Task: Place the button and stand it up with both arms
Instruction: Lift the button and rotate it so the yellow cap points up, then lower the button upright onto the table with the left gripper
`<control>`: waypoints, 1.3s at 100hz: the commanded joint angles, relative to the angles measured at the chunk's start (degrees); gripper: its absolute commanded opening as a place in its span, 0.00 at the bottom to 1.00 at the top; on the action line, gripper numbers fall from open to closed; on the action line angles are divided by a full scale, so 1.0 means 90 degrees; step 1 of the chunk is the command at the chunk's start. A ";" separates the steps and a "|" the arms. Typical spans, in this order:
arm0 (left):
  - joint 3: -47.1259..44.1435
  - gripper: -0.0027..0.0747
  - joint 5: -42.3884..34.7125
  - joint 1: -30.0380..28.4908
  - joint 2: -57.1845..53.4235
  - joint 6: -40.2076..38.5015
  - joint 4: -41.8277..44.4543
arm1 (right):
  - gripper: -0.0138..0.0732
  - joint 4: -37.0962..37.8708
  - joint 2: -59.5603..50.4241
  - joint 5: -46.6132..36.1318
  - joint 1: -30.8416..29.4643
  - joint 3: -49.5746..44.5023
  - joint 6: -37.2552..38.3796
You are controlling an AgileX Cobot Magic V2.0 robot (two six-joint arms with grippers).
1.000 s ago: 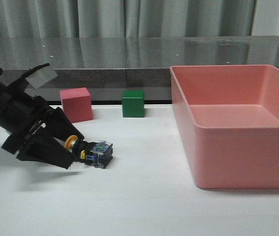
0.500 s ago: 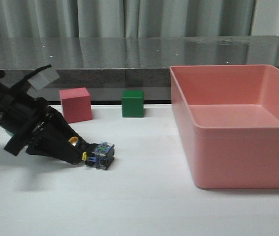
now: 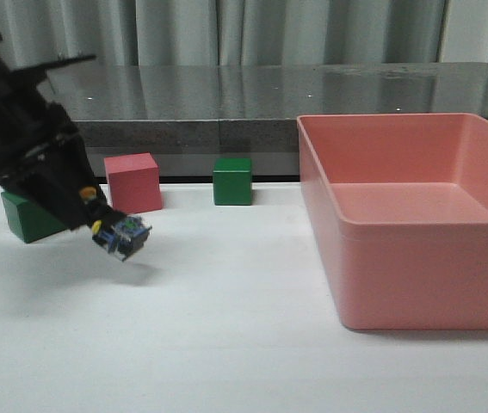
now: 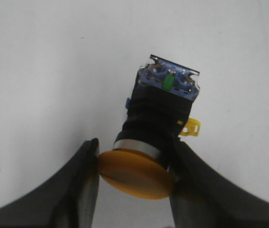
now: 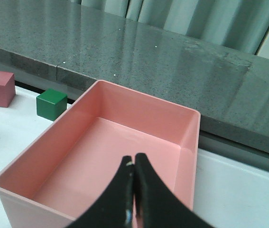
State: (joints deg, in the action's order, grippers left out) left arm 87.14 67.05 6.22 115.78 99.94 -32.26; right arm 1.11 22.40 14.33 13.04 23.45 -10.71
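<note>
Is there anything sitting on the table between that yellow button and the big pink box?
No. In the front view, the table is bare between the button, held by the left gripper, and the pink box.

The white table (image 3: 226, 344) holds a pink bin (image 3: 416, 224) at 3 o'clock, and a pink cube (image 3: 133, 182) and two green cubes at 10 o'clock.

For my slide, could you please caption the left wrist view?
Left gripper holding the button by its yellow cap above the white table.
</note>
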 commanded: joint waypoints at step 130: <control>0.0736 0.01 0.0206 0.3655 -0.0171 -0.7040 0.7060 | 0.07 -0.0022 0.0017 -0.0558 -0.0030 0.0169 -0.0001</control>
State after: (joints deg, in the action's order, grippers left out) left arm 92.52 67.83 38.75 116.91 37.63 30.04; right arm 1.11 22.40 14.28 13.04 23.45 -10.67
